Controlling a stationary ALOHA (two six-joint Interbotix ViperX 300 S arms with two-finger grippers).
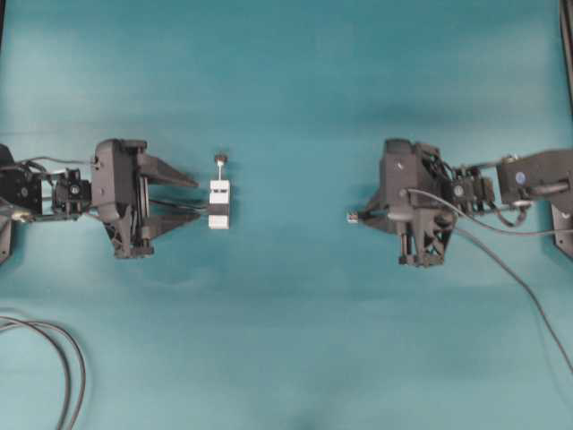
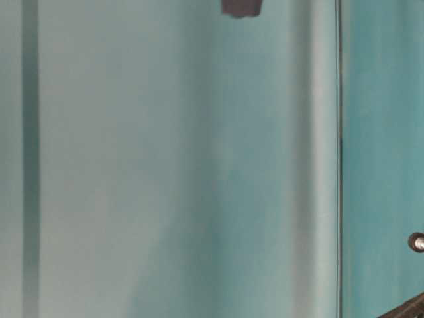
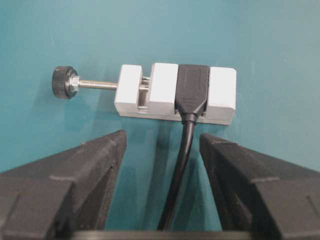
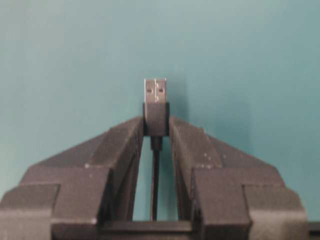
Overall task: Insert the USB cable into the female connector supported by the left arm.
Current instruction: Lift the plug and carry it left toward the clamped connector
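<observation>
The female connector (image 1: 219, 203) (image 3: 175, 92), a white block with a black band and a knobbed rod, lies on the teal table just off my left fingertips. My left gripper (image 1: 195, 199) (image 3: 162, 142) stands open, short of the block, with the block's dark cable tail (image 3: 181, 165) running back between its fingers. On the right, my right gripper (image 1: 374, 213) (image 4: 156, 122) is shut on the USB cable's black plug housing. The silvery metal plug (image 1: 354, 216) (image 4: 155, 90) sticks out from the fingertips toward the connector, well apart from it.
The USB cable (image 1: 510, 269) trails from the right gripper down to the right edge. Looped dark cables (image 1: 63, 358) lie at the bottom left. The table-level view shows mostly teal backdrop, with the rod's knob (image 2: 417, 242) at its right edge.
</observation>
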